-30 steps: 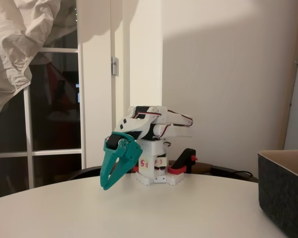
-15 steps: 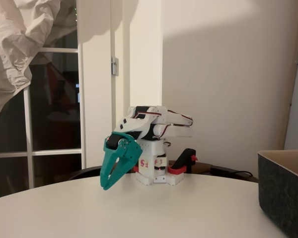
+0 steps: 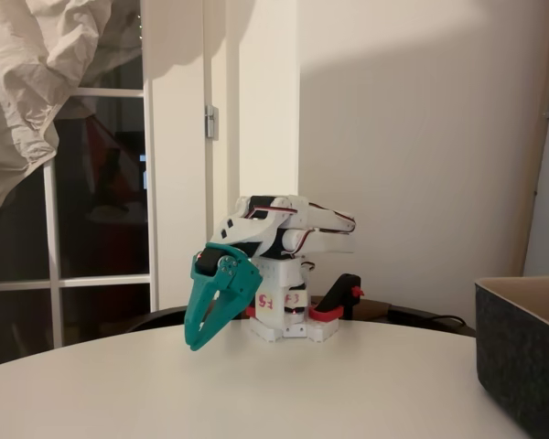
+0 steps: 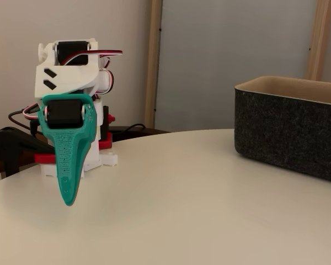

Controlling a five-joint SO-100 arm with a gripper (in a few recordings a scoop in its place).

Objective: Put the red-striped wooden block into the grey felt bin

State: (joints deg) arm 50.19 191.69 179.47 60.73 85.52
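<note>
Nearest to us in both fixed views is the pale round table (image 3: 284, 384), a broad bare stretch of top running from the front edge back toward the arm, and we see plenty of open room across it. At the right edge of one fixed view the bin (image 3: 523, 352) cuts into frame, only its near corner and dark felt wall showing; in the other fixed view the bin (image 4: 289, 130) sits on the right side of the table, upright, thick rim level, lighter lining showing just inside the far wall, its right end cropped by the frame. We cannot see down into it from either angle. Between bin and arm the tabletop lies open. Further back, the gripper (image 3: 194, 344) hangs folded downward, teal tips pointing at the table and some way above it, well apart from the bin; the gripper (image 4: 69, 200) shows as one narrow teal wedge head-on. We see the two fingers meeting at the tips with nothing between them. Behind it the white arm (image 3: 284, 233) is folded low over its base near the table's far edge, a red-and-black clamp (image 3: 337, 302) beside it. Beyond stand a wall and a dark window (image 3: 96, 219).
</note>
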